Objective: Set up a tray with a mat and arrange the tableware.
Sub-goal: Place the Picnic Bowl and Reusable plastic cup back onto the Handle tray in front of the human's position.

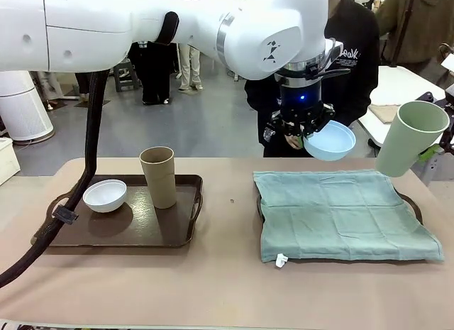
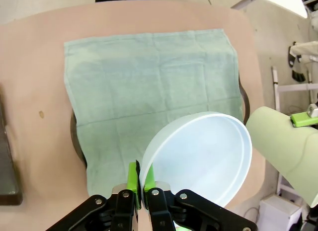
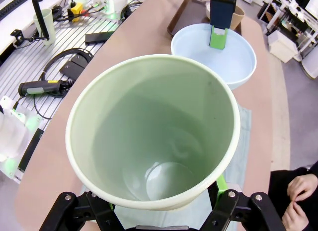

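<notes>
My left gripper (image 1: 301,135) is shut on the rim of the light blue bowl (image 1: 330,140), held in the air above the far edge of the green mat (image 1: 344,213); its pads (image 2: 133,179) pinch the bowl's (image 2: 198,159) wall. The mat covers a dark tray (image 1: 414,206) on the right. My right gripper (image 1: 430,152) is shut on the pale green cup (image 1: 410,137), tilted in the air at the far right; the cup (image 3: 154,136) hides most of its fingers. A white bowl (image 1: 105,195) and a tan-brown cup (image 1: 159,177) stand on the left tray (image 1: 177,234).
A person in a black top (image 1: 355,67) stands at the far side, hands (image 3: 297,191) together. A black cable (image 1: 85,181) hangs over the left tray. Tools and cables (image 3: 54,77) lie on a side bench along the table's near side.
</notes>
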`<state>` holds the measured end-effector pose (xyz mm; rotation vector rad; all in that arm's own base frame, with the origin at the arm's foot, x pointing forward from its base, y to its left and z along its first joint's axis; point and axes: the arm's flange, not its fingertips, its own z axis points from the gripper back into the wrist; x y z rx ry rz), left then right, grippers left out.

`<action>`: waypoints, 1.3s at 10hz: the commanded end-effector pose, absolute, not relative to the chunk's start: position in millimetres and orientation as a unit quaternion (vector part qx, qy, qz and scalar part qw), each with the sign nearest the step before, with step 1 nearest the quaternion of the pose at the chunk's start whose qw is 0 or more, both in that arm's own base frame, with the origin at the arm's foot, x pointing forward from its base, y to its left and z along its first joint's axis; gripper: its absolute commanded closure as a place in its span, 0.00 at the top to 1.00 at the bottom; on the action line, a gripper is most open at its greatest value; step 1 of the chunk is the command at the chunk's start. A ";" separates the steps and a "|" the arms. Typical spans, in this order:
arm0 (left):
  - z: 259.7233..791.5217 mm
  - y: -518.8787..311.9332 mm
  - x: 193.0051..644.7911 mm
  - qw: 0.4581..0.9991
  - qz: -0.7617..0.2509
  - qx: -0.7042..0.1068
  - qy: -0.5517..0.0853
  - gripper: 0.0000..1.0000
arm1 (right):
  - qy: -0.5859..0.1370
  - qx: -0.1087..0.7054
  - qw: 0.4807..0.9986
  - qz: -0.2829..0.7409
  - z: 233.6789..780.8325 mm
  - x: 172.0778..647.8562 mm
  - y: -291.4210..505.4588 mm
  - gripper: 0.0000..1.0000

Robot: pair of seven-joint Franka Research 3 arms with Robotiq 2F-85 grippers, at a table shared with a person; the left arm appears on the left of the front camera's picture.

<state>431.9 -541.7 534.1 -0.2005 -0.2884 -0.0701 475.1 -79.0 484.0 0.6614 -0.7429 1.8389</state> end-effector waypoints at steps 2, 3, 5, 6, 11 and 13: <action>492.4 -539.1 450.8 0.988 -0.030 -0.110 -0.109 0.05 | -0.297 0.315 0.499 0.750 440.9 500.0 -77.5 0.85; 475.1 -543.4 456.2 0.990 -0.039 -0.102 -0.093 0.05 | -0.298 0.331 0.494 0.747 425.2 506.2 -76.7 0.85; 455.3 -548.3 463.0 0.992 -0.043 -0.092 -0.079 0.05 | -0.279 0.351 0.499 0.742 402.4 509.4 -63.8 0.85; 465.1 -544.4 457.0 0.991 -0.029 -0.085 -0.097 0.05 | -0.284 0.332 0.504 0.745 413.1 496.7 -73.3 0.85; 411.5 -533.9 472.2 0.992 -0.033 -0.109 -0.052 0.05 | -0.273 0.375 0.528 0.711 376.3 516.9 -58.3 0.85; 402.7 -529.2 472.1 0.989 -0.044 -0.135 -0.046 0.05 | -0.269 0.380 0.541 0.700 366.0 529.0 -50.1 0.85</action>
